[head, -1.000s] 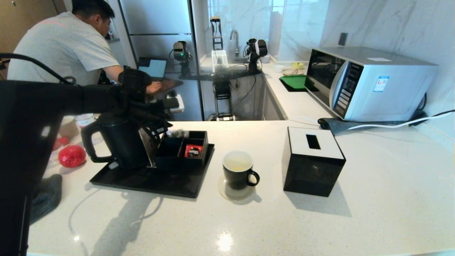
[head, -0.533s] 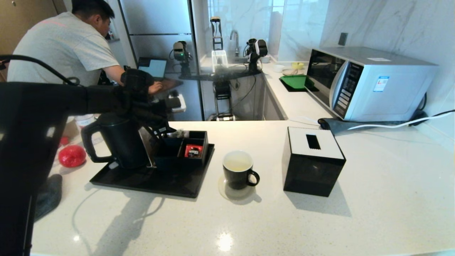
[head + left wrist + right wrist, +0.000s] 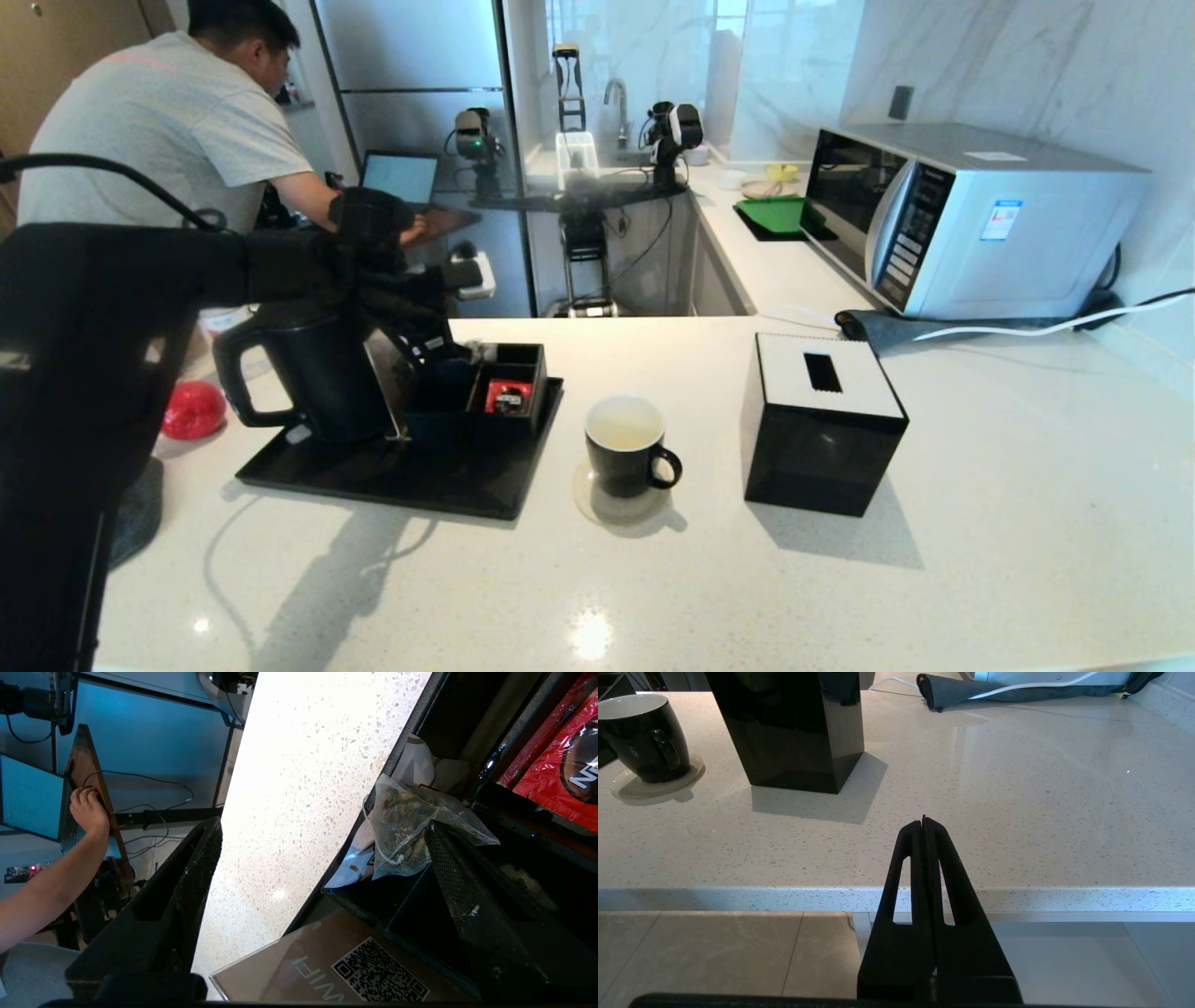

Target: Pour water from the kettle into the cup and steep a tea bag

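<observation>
One kettle, one cup, one tea bag — left claw wide, right claw closed

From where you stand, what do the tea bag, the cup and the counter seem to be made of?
Tea bag: fine see-through mesh, probably nylon; the leaves show through it.
Cup: likely glazed ceramic, glossy black outside, white inside.
Counter: speckled pale stone or quartz, polished; it mirrors the ceiling light.
</observation>
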Available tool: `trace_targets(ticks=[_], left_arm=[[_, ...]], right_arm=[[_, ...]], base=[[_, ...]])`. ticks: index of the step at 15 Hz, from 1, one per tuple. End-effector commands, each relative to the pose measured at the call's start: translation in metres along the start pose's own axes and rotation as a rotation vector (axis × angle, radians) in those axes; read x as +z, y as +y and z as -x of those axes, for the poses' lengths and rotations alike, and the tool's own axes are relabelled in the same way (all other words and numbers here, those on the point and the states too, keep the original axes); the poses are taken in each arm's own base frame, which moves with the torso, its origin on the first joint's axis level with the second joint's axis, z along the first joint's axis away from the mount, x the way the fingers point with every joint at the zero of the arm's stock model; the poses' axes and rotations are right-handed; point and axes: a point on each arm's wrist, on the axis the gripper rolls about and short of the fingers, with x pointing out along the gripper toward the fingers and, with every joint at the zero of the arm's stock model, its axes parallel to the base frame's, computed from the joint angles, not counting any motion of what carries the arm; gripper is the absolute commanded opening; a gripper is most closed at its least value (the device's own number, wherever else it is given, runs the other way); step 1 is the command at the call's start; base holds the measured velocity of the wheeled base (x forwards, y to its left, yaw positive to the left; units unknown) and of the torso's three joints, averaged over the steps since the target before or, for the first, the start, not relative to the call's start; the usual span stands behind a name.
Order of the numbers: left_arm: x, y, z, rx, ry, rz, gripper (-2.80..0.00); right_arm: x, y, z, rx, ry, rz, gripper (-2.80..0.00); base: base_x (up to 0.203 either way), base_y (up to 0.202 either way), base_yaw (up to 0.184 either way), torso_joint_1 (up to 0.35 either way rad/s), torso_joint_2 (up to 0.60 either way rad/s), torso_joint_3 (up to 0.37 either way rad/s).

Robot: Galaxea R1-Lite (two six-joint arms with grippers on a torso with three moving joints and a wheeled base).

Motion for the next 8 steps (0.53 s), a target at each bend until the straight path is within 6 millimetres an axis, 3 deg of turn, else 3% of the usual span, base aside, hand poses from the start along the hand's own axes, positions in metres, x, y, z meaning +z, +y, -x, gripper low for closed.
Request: trace_targets(ticks=[1, 8], left_arm=[[0.0001, 0.0008, 0.0016, 0.002, 0.002, -0.005, 0.00], [0.0062, 0.0052, 0.0108, 0.020, -0.009, -0.009, 0.00]], right_arm=[[0.0000, 0.0000, -0.0001, 0.001, 0.001, 0.001, -2.80], [0.0000, 0.0000, -0.0001, 0.001, 0.001, 0.001, -2.80]], base=[[0.000, 0.000, 0.000, 0.000, 0.00, 0.000], [0.000, 0.000, 0.000, 0.000, 0.00, 0.000]])
